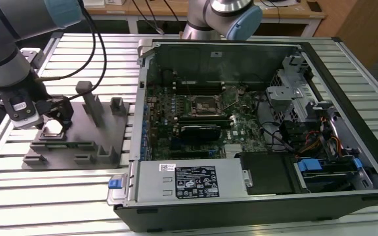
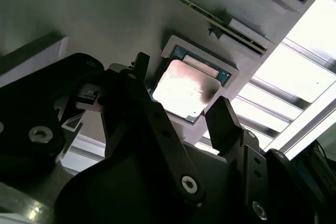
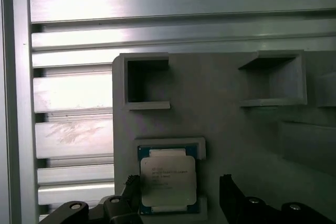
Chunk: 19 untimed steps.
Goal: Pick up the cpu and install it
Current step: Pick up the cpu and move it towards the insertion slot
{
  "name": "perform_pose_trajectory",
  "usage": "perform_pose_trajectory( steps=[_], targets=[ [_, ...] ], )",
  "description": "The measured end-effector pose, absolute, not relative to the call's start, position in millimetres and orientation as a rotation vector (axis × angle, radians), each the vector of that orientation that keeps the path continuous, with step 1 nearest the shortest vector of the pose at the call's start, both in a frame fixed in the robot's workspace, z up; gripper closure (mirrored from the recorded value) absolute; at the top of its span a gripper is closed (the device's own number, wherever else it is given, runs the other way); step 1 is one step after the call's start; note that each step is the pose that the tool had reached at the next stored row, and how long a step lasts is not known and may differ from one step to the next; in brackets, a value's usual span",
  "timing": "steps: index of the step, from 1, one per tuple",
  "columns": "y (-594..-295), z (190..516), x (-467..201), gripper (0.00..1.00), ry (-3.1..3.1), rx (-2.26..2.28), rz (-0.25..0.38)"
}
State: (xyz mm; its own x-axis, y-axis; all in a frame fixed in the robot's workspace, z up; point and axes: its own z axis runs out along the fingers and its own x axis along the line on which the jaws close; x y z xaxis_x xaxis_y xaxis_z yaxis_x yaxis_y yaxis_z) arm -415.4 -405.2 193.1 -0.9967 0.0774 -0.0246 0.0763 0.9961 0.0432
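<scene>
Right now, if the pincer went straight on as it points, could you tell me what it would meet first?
Most likely the cpu: the pincer points down at it, open, one finger on each side. It lies in a pocket of the grey fixture plate; the gap left is unclear.

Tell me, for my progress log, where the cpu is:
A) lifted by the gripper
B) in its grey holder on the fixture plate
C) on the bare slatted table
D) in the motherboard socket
B: the cpu lies flat in its grey holder, with the gripper open astride it.
</scene>
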Motion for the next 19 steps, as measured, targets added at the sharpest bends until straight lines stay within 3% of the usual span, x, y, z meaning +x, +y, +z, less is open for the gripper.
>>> perform_pose_trajectory(
  steps=[19],
  targets=[
    [-405.1,182.9,-421.9,0.29,3.118,0.09,0.067]
  ],
)
